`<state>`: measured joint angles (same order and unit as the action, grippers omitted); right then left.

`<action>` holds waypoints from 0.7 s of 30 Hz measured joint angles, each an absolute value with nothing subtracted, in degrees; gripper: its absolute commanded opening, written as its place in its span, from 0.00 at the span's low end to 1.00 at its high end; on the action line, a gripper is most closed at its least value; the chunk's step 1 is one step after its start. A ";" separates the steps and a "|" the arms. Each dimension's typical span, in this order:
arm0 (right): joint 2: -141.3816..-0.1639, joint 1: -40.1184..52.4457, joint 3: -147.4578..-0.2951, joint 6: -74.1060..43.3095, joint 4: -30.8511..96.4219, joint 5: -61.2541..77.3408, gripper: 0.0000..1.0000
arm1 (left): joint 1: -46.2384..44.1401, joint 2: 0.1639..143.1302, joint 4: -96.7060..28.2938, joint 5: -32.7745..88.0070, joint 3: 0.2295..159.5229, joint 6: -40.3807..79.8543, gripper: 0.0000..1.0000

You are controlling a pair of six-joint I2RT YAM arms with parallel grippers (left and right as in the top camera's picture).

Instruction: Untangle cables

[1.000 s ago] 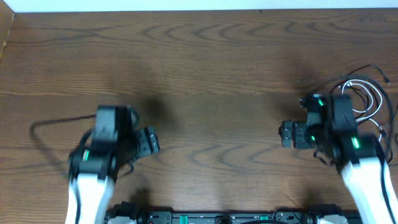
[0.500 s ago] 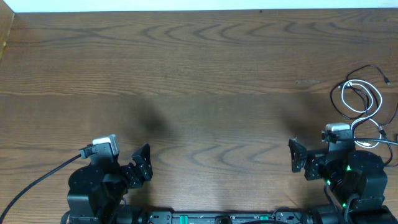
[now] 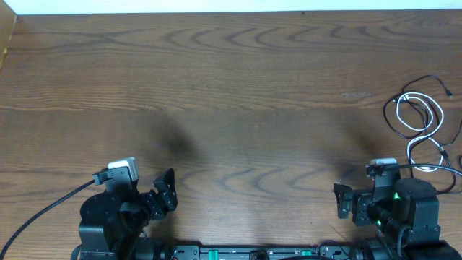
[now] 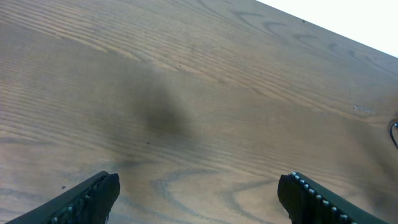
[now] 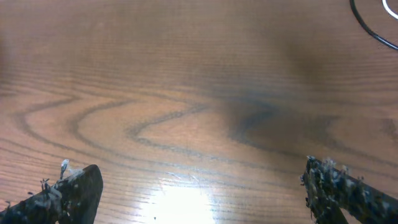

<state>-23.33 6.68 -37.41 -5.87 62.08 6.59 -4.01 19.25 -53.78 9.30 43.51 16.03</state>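
The cables (image 3: 417,115) lie in a loose tangle at the table's right edge: white loops with thin black cord running through and around them. In the right wrist view a black cable arc (image 5: 372,28) shows at the top right corner. A sliver of cable (image 4: 395,132) touches the right edge of the left wrist view. My left gripper (image 3: 164,196) (image 4: 199,200) is held high at the near left, open, with only bare wood between its fingers. My right gripper (image 3: 345,202) (image 5: 202,196) sits at the near right, open and holding nothing, left of and nearer than the cables.
The wooden table (image 3: 238,108) stretches between the arms to a pale far edge (image 3: 216,9). A thicker black arm wire (image 3: 43,213) runs from the left wrist off the near left corner. The right arm's body (image 3: 408,217) stands just below the cables.
Both arms have drawn back toward the near edge and stayed well above the table. The right arm pulled away from the cables, which now lie uncovered. Both grippers stayed open.
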 measured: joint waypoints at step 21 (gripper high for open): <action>-3.97 6.68 -35.11 -2.48 53.28 1.34 0.99 | -4.01 19.25 -53.80 9.32 43.48 16.03 0.86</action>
